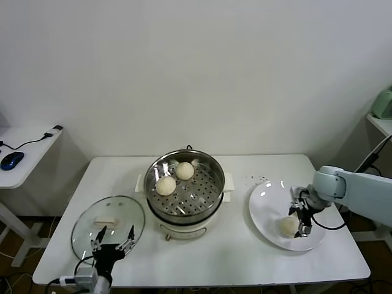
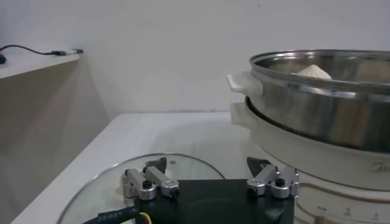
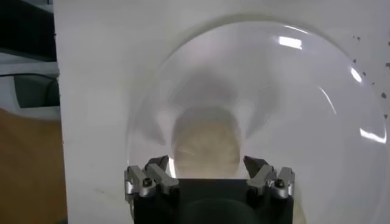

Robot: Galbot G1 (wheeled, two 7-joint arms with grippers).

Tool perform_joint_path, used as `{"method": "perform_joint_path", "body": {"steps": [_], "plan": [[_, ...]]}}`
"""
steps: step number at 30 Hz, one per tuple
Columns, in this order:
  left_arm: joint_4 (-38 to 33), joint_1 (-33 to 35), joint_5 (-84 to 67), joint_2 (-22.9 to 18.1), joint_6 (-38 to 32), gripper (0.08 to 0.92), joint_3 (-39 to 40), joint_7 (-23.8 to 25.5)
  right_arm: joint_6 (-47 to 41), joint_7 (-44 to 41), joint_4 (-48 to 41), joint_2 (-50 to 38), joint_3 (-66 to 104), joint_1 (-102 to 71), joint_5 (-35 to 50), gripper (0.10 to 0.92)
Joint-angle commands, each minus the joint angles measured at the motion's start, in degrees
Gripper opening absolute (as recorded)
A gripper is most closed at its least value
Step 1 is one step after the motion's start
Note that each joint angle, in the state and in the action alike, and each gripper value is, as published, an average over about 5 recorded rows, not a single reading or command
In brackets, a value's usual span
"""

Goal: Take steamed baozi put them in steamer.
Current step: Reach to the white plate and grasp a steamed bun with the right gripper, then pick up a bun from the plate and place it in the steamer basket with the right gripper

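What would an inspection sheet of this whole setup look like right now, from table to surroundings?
Surface: white table, a few dark specks near the plate.
Job's things: steamer mid-table with two steamed baozi on its perforated tray; two more baozi on the white plate.
Clutter: glass lid lying flat beside the steamer.
Grippers: right gripper down over the plate, fingers open either side of one baozi; left gripper over the lid's near edge, fingers open, empty.
Cables: black cable on the right arm's wrist; a cable on the side desk.
Surroundings: plain white wall; side desk with a blue mouse.
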Motion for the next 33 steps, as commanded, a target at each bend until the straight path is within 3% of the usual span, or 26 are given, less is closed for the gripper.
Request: {"method": "perform_joint_path", "body": {"steps": [1, 10, 17, 25, 33], "plan": [[0.01, 0.02, 0.03, 0.09, -0.01, 0.823, 0.02, -0.02, -0.23, 0.93, -0.84, 0.47, 2.14, -2.64, -0.95, 0.787], [-0.02, -0.04, 0.05, 0.03, -0.06, 0.823, 0.11, -0.09, 0.39, -0.30, 0.22, -0.15, 3.04, -1.53, -1.54, 0.687], [-0.50, 0.38, 0.18, -0.12, -0.05, 0.823, 0.18, -0.11, 4.46, -6.18, 1.68, 1.65, -6.53, 17.90, 0.92, 0.648], [-1.20, 0.39, 0.42, 0.00, 0.24, 0.823, 0.34, -0.06, 16.52, -13.40, -1.12, 17.72, -14.34, 42.03, 9.12, 0.652], [-1.65, 0.32, 0.22, 0.60, 0.38, 0.823, 0.07, -0.04, 30.84, -15.89, 2.76, 36.37, -3.90, 45.12, 11.58, 0.653]]}}
